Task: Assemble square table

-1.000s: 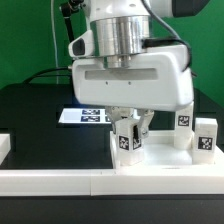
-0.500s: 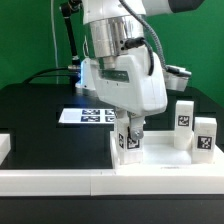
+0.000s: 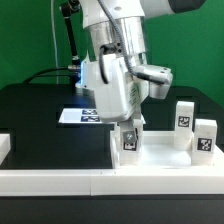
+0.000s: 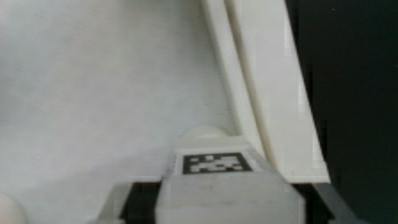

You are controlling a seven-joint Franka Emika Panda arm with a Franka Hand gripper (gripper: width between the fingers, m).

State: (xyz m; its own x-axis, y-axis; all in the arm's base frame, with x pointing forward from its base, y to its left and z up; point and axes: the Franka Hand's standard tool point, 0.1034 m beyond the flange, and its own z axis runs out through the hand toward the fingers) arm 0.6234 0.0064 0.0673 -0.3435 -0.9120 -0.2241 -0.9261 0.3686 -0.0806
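Observation:
My gripper [image 3: 130, 133] is shut on a white table leg [image 3: 129, 142], a small block with a black-and-white tag facing the camera. The leg stands upright at the near left part of the white square table top [image 3: 160, 158], just inside its rim; whether it touches the surface I cannot tell. In the wrist view the leg [image 4: 217, 178] fills the space between the two dark fingers [image 4: 148, 203], above the top's flat face [image 4: 107, 100] and beside its raised rim [image 4: 249, 80]. Two more legs [image 3: 184, 124] [image 3: 204, 138] stand upright at the top's right side.
The marker board [image 3: 82, 116] lies on the black table [image 3: 45, 125] behind the arm. A long white rail [image 3: 60, 179] runs along the front and a short white piece [image 3: 4, 148] sits at the exterior view's left. A black cable hangs at the back.
The wrist has turned about its axis, swinging the gripper body round. The held leg has shifted slightly toward the exterior view's right and stays gripped.

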